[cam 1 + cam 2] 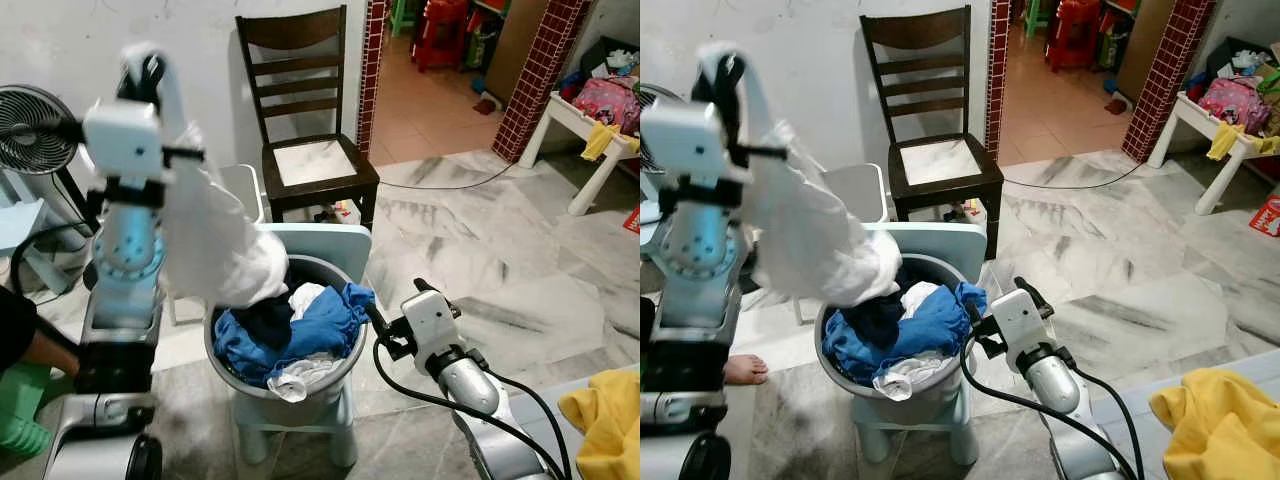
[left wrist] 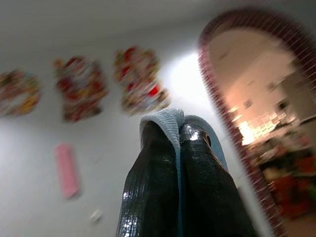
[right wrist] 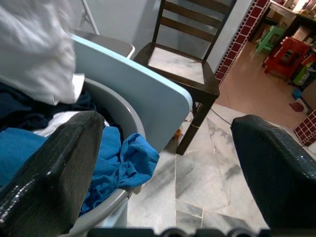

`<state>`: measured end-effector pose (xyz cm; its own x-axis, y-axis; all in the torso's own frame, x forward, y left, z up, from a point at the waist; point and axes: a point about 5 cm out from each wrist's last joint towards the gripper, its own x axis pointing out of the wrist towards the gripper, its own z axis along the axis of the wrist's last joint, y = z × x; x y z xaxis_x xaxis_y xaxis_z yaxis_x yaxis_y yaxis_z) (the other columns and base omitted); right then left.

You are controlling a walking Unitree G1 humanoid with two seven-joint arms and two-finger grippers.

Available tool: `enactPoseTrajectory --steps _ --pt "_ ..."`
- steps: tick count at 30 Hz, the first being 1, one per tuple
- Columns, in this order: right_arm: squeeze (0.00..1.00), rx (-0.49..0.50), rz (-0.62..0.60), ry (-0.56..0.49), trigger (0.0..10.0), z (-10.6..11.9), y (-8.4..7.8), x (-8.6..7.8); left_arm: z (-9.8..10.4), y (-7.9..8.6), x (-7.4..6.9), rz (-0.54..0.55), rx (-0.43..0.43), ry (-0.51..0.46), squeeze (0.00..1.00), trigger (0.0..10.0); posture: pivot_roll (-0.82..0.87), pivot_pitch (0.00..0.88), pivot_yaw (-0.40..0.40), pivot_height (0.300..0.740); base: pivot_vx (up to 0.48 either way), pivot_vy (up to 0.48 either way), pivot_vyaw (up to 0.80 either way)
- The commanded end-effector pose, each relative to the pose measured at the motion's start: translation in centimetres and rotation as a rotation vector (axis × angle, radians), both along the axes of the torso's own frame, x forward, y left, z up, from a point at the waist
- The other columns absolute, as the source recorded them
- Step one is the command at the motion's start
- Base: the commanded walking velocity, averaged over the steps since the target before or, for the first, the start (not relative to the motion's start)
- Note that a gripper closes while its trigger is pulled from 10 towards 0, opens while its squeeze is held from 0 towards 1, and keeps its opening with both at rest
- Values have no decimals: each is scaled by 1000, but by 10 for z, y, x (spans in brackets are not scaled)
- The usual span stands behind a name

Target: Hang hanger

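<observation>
Clenching the top of a white garment [image 1: 215, 240], the left gripper [image 1: 148, 72] is raised high against the wall, its black fingers [image 2: 163, 192] pinched together on a fold of pale fabric; the cloth drapes down to the rim of the grey laundry basket [image 1: 345, 372], which sits on a pale blue stool [image 1: 330, 245] and holds blue and white clothes. At the basket's right rim, the right gripper [image 1: 372, 318] is released, fingers spread. No hanger is identifiable. A dark wooden chair [image 1: 305, 130] stands behind
</observation>
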<state>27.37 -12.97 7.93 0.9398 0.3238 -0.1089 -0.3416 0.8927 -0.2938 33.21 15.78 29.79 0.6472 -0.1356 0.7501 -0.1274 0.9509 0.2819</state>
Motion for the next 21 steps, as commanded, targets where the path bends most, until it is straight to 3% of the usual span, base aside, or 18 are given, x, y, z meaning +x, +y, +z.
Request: enactPoseTrajectory --steps 1,6,8,11,15,17,21 --pt "0 4 -8 -2 10000 0 2 3 15 -15 -2 -68 -1 -31 0 0 -96 0 54 740 0 0 0" --pt "0 8 -7 -5 10000 0 3 4 18 -25 -1 -102 -8 -31 0 0 -98 0 59 740 0 0 0" --pt "0 13 -12 -6 10000 -1 3 4 24 -34 2 -217 -81 15 0 0 -94 0 61 740 0 0 0" --pt "0 22 -8 -4 10000 -1 2 5 25 -40 6 -255 -29 58 0 0 -90 0 63 740 0 0 0" --pt "0 42 3 -15 10000 9 0 12 16 -23 18 -122 -23 131 0 0 -88 0 71 740 0 0 0" --pt "0 77 13 -22 10000 23 -6 20 0 -4 26 -26 -71 214 0 0 -91 0 76 740 0 0 0" --pt "0 89 45 -32 10000 35 -8 26 -17 11 32 44 -118 297 0 0 -93 0 78 740 0 0 0"
